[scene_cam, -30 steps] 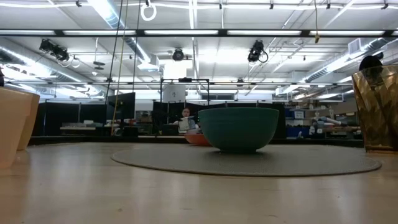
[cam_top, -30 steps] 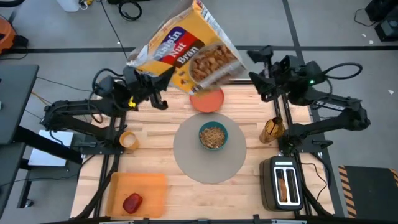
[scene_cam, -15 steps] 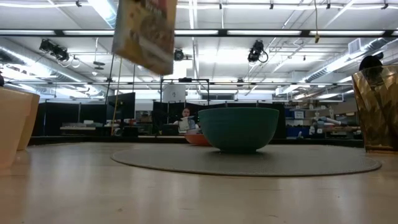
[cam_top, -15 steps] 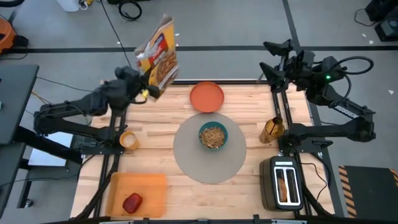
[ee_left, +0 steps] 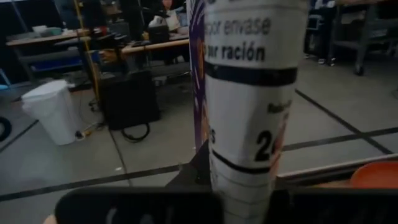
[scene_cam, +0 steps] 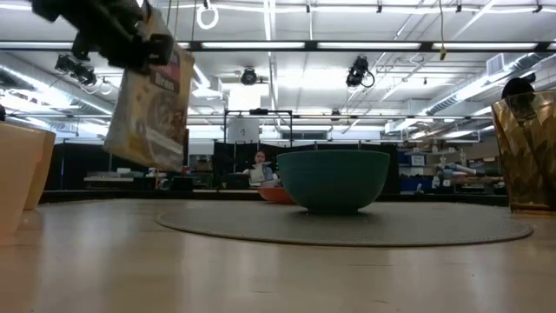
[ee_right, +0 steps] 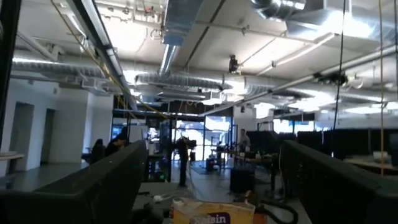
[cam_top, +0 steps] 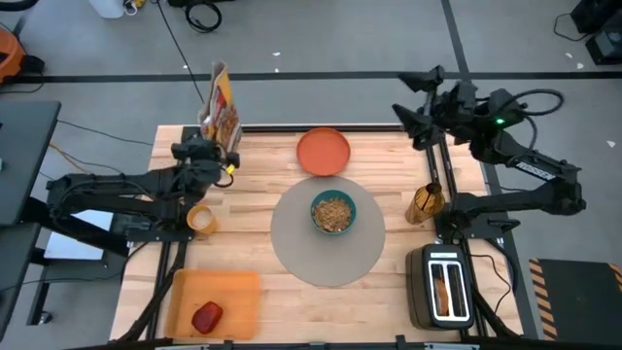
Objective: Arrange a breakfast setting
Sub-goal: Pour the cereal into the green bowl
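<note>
The bowl (cam_top: 333, 211), teal and holding cereal, sits on the round grey mat (cam_top: 328, 236) in the middle of the table (cam_top: 262, 204), with the orange plate (cam_top: 323, 152) just beyond it toward the top edge. My left gripper (cam_top: 207, 148) is near the upper-left corner of the table, its jaws clenched on the cereal box (cam_top: 220, 105), which stands upright and narrow-edge-on from above, reaching past the table's far edge. The low view shows what the overhead one cannot: the box (scene_cam: 150, 111) hangs clear of the tabletop, with open wood under it and between it and the mat. My right gripper (cam_top: 406, 110) hangs off the table past its upper-right corner, jaws released and spread wide. At the left edge a small yellow cup (cam_top: 201, 219) stands alone; at the right edge stands an amber glass (cam_top: 424, 203). Lower left, an orange tray (cam_top: 238, 297) carries a red apple (cam_top: 206, 316). Lower right, the toaster (cam_top: 444, 286) holds toast (cam_top: 443, 291) in a slot.
</note>
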`<state>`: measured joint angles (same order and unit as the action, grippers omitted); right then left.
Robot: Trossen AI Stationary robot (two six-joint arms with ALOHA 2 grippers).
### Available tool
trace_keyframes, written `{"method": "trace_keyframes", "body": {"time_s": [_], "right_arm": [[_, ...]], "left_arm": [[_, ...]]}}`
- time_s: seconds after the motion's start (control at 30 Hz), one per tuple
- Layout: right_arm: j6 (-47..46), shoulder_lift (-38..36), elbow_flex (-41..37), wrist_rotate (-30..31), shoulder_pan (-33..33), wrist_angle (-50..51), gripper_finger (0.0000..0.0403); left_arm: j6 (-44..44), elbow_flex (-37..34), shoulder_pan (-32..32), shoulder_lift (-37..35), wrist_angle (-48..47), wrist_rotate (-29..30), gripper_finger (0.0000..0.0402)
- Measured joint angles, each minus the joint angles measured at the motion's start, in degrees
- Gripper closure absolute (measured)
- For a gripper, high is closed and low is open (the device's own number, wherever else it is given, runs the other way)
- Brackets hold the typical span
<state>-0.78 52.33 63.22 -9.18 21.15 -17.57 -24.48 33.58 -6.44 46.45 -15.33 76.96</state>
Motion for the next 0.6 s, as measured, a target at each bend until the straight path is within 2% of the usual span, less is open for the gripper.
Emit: {"method": "trace_keyframes", "body": {"time_s": [0.2, 0.3, 0.47, 0.6], "right_arm": [[0.6, 8.8, 0.0, 8.4, -10.4, -5.7, 0.0023], [0.8, 13.4, 0.8, 12.2, -13.5, -9.4, 0.0023], [-0.4, 19.8, 5.0, 14.2, -16.5, -9.6, 0.0023], [-1.1, 22.8, 8.2, 14.2, -18.2, -9.2, 0.0023]], "left_arm": [[-3.4, -7.3, -1.6, -1.3, 0.0, 6.6, 0.0393], [-6.2, -9.7, -3.8, -1.3, 0.0, 7.2, 0.0390], [-15.9, -14.9, -7.6, -1.1, 0.0, 3.6, 0.0364], [-16.0, -16.0, -9.4, -1.8, 0.2, -4.3, 0.0331]]}}
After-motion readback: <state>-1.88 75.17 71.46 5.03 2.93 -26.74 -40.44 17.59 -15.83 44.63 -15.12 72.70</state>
